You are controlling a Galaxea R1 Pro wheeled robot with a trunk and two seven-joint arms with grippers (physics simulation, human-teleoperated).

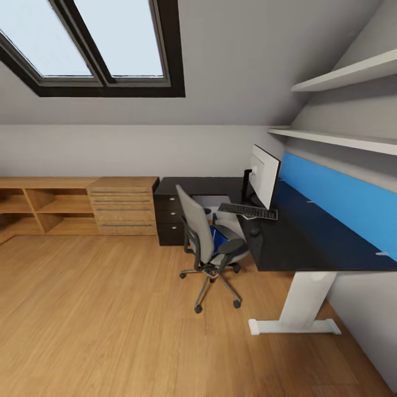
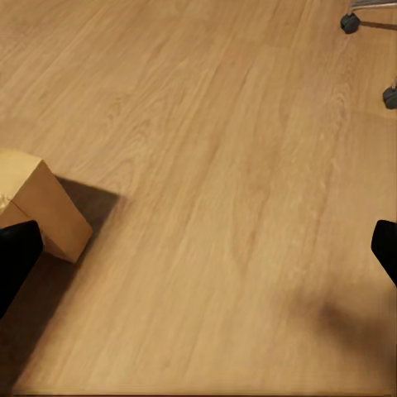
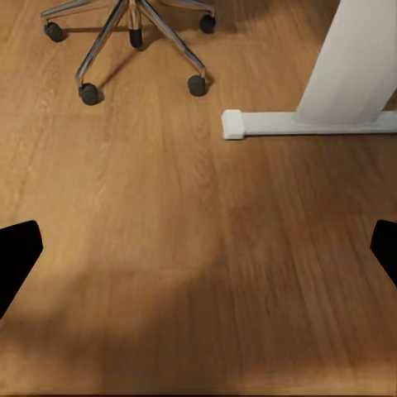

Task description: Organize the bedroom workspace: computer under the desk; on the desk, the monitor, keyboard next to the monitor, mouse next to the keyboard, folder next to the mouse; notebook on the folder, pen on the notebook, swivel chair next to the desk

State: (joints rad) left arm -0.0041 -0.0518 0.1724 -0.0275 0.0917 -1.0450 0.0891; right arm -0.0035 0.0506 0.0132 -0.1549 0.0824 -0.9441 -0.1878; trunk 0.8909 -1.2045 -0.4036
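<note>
Swivel chair (image 1: 212,248) w/ folder (image 1: 219,238) far ahead, both grippers' fingers (image 3: 18,252) spread, empty

Attic home office: skylight (image 1: 94,44), sloped walls, black desk (image 1: 298,237), swivel chair (image 1: 207,242).

The right gripper (image 3: 198,248) hangs over the plank floor (image 3: 190,215), its two black fingers (image 3: 16,252) spread wide at opposite edges. Beyond stand the chair's star base (image 3: 132,33) on casters and the counter's white leg (image 3: 347,62), its foot (image 3: 298,124) flat on the floor.
</note>
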